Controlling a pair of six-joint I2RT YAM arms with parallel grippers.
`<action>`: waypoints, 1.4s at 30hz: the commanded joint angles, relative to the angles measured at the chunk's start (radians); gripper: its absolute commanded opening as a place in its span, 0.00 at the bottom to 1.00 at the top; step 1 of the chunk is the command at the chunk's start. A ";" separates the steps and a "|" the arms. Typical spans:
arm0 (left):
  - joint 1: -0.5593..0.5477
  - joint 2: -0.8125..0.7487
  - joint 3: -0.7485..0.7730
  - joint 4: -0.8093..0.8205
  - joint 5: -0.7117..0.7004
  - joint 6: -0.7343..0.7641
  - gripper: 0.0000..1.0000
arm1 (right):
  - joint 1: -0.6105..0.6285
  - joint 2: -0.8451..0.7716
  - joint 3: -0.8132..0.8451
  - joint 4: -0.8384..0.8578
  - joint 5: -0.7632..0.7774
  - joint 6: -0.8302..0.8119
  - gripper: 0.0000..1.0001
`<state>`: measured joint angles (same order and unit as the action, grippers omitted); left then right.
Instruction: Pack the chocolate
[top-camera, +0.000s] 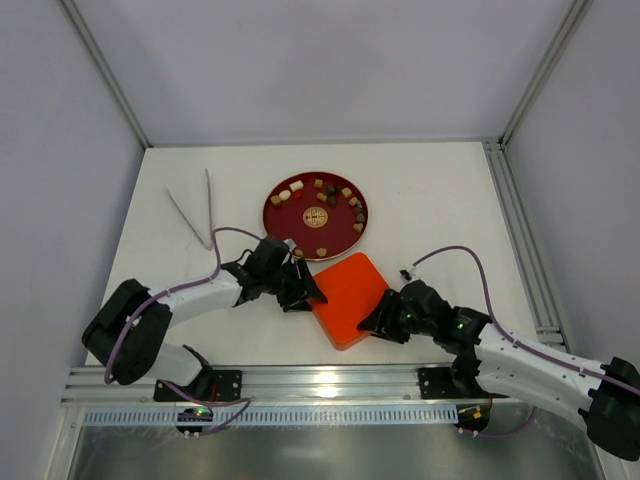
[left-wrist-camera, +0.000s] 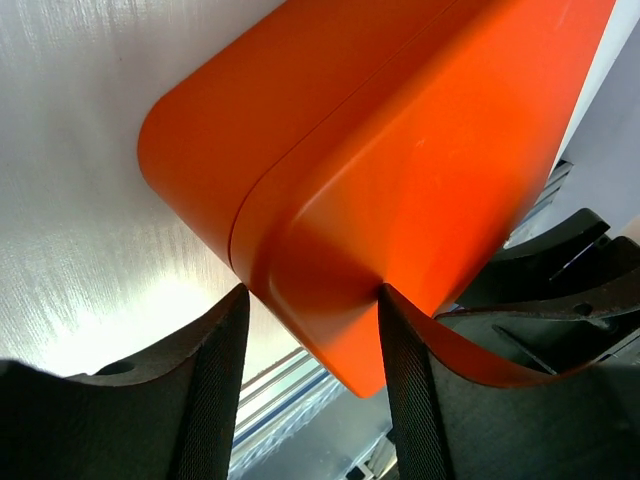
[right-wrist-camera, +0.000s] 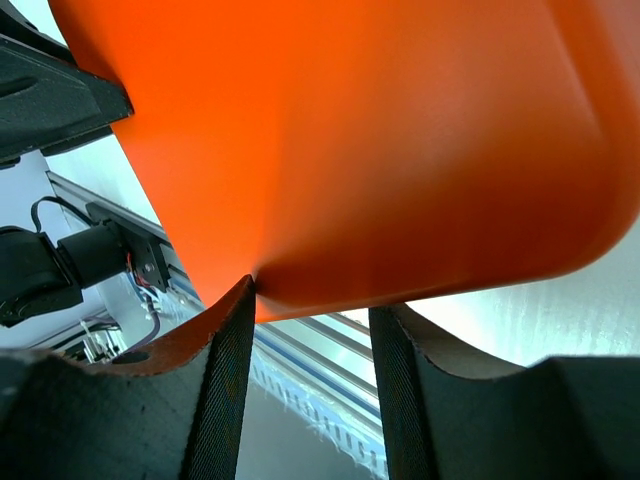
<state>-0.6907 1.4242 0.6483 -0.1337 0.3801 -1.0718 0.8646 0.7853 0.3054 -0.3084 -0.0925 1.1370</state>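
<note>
The chocolate (top-camera: 283, 196) is seen scattered in small pieces on the red plate (top-camera: 296, 232) at the back of the table, none of it packed yet. The orange box (top-camera: 348, 290) lies closed just in front of the plate and is taken from two opposite sides. Its left edge is pinched by the left gripper (top-camera: 305, 292), whose fingers (left-wrist-camera: 215, 380) are pressed against a rounded corner right beside the lid seam. Its near right corner is clamped likewise between the fingers (right-wrist-camera: 215, 380) of the right gripper (top-camera: 378, 320). The step in hand is judged to be opening the box. For the next move, one half must be held steady while the other is drawn away along the seam, without the box being tipped or pushed into the plate. The tongs (top-camera: 209, 205) to the left of the plate are left untouched.
</note>
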 joint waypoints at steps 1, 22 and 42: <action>-0.017 0.053 -0.076 -0.104 -0.079 0.039 0.51 | 0.010 0.061 -0.061 -0.083 0.134 -0.079 0.14; -0.029 0.019 -0.107 -0.145 -0.075 0.032 0.50 | 0.077 0.129 -0.040 -0.017 0.247 -0.075 0.18; 0.059 -0.226 0.310 -0.558 -0.135 0.271 0.63 | -0.219 -0.038 0.470 -0.334 0.168 -0.408 1.00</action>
<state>-0.6437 1.2427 0.8627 -0.6075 0.2832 -0.8841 0.7158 0.7441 0.6674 -0.6212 0.1070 0.8692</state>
